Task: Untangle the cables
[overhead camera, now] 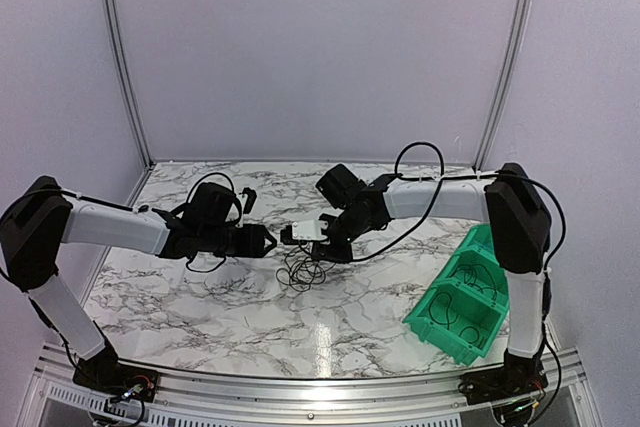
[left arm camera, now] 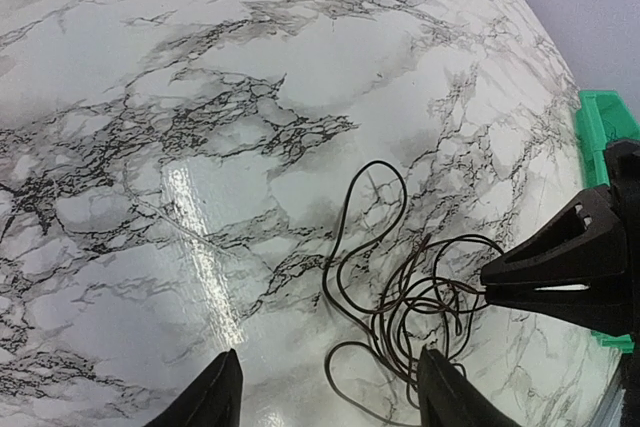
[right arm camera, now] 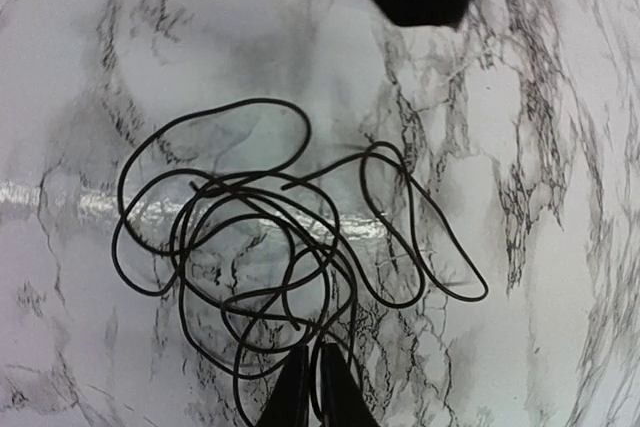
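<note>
Early in the untangling, by the look of it. The cables (overhead camera: 300,272) heaped in one loopy knot on the marble surface (overhead camera: 200,297), between the two arms. Right claw (right arm camera: 315,392) pinched nearly shut on a strand at the tangle's edge, fingertips low over the marble. Left claw (left arm camera: 335,397) wide open just beside the heap, gripping nothing. Next, probably: draw that strand slowly away from the knot, with the left claw closing on the remaining loops to anchor them — otherwise a risk of dragging the whole bundle along.
</note>
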Controlling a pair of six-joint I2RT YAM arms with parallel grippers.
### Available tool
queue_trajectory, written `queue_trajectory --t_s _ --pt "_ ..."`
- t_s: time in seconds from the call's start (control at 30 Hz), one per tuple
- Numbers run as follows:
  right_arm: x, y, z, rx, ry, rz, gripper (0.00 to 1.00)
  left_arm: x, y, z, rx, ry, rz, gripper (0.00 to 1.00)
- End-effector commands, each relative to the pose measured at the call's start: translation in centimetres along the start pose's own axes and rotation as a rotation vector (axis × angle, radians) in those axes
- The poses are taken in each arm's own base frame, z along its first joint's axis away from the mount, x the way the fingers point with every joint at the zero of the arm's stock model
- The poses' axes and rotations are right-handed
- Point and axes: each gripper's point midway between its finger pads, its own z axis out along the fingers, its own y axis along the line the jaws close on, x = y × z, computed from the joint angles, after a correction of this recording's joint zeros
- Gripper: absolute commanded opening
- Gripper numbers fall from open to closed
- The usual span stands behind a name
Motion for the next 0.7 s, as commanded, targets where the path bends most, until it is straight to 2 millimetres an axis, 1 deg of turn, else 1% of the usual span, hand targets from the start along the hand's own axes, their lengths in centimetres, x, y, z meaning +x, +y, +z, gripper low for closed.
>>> queue_trajectory --t_s 0.0,0.13,0.27,0.33,0.47,0.67 --pt "-1.0 -1.3 -0.2 0.054 -0.022 0.031 0.01 -0.9 -0.6 -0.4 0.031 -0.049 -0.006 0.63" --pt "-2.4 -2.1 -1.9 0.081 -0.05 0.036 0.0 -1.1 -0.8 -0.5 0.05 -0.064 -0.015 0.63" --pt "-4.4 -2.9 -3.9 0.09 -0.107 0.073 0.0 -1.1 -1.5 -0.7 0.094 -0.088 -0.022 0.63" --pt "-4.9 -3.0 -4.3 0.084 -0.123 0.085 0.0 -1.2 -1.7 -0.7 0.108 -0.095 -0.025 0.63" --pt "-5.5 -3.5 -4.7 0.09 -0.137 0.131 0.0 -1.3 -2.7 -1.0 0.159 -0.111 -0.025 0.63" --pt "-7.2 -5.3 -6.1 0.106 -0.197 0.231 0.0 -2.4 -4.9 -1.9 0.263 -0.198 -0.033 0.63"
